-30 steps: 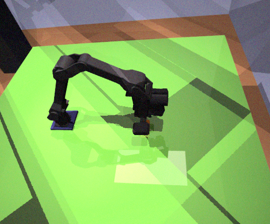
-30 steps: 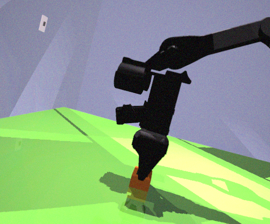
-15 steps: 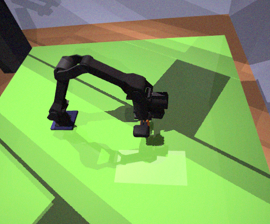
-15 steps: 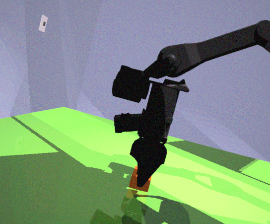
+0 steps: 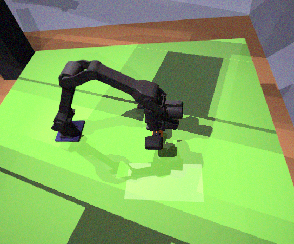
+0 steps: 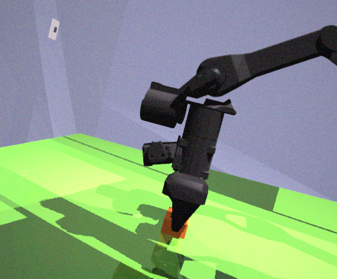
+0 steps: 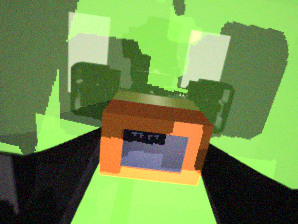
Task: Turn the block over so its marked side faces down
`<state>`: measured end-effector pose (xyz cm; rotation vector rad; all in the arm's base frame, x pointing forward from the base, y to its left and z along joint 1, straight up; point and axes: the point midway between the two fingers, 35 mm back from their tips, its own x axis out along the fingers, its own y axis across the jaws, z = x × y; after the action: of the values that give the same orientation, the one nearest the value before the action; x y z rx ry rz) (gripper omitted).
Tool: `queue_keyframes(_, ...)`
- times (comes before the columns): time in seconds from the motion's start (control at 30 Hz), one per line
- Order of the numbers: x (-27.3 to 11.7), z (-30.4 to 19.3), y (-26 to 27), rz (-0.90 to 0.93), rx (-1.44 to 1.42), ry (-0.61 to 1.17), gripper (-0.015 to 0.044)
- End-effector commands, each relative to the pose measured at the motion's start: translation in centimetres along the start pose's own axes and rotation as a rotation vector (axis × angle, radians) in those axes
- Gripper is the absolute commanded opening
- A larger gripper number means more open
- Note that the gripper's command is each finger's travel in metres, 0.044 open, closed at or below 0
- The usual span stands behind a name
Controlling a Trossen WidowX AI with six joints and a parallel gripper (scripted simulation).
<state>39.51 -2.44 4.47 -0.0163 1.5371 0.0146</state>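
Observation:
An orange block [image 6: 166, 224] [image 7: 110, 149] stands on the glossy green table [image 5: 228, 173] [image 6: 262, 244]. In the wrist view its inset, mirror-like panel [image 7: 155, 156], which looks like the marked side, faces up toward the camera. My gripper [image 6: 177, 227] [image 7: 156, 146] points down and is shut on the block, with one finger against each side. In the exterior view the near finger covers part of the block. In the top view the hand hides nearly all of the block. No gap shows between the block and its reflection in the table.
The arm's blue base plate [image 5: 78, 131] is at the left of the table in the top view. A tall black box-like shape [image 5: 6, 37] stands beyond the table's far left corner. A brown border [image 5: 261, 70] runs along the table's far and right edges. Pale patches and shadows cross the surface.

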Motion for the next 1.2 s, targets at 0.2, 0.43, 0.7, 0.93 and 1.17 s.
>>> queue_keyframes(0.2, -0.1, 0.0, 0.0, -0.002, -0.004, -0.001, 0.0116)
queue_keyframes(0.43, -3.0, 0.0, 0.0, -0.002, -0.004, -0.001, 0.0000)
queue_keyframes(0.7, -2.9, 0.1, 0.0, -0.002, -0.004, -0.023, 0.0000)
queue_keyframes(0.93, -2.5, 0.4, -0.1, 0.000, -0.001, -0.123, 0.0000)
queue_keyframes(1.17, -2.2, 0.5, -0.1, 0.001, 0.000, -0.224, 0.0000)
